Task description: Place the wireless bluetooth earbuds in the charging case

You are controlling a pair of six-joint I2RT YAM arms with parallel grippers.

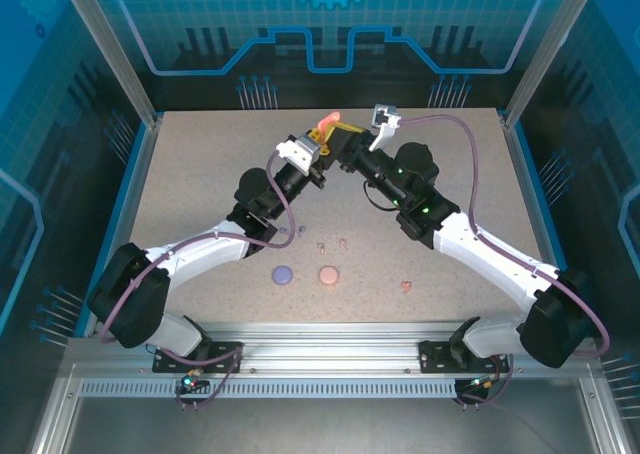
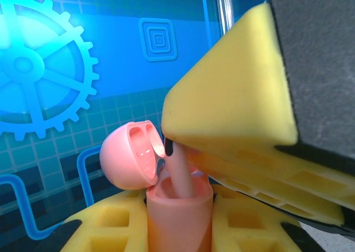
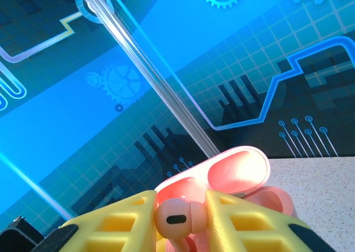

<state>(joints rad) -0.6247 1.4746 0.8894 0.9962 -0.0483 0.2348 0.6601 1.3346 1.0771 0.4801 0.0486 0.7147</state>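
Bud half-seated, case held above the table (image 1: 200, 194).
Left gripper (image 2: 177, 230) clamped tight on open case (image 2: 178, 207); right gripper (image 3: 178, 223) narrowly pinching bud (image 3: 176, 216), stem in the socket. Risk: off-axis stem jams, or early release lets bud tip out.

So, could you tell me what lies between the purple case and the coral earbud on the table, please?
The pale pink case lies there, as the top external view shows.

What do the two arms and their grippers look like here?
Both the left arm and right arm have white links, bulky black joints and a purple cable looping alongside. Green lights glow on the right arm. The fingers are yellow, ribbed with open cells, and black-padded.
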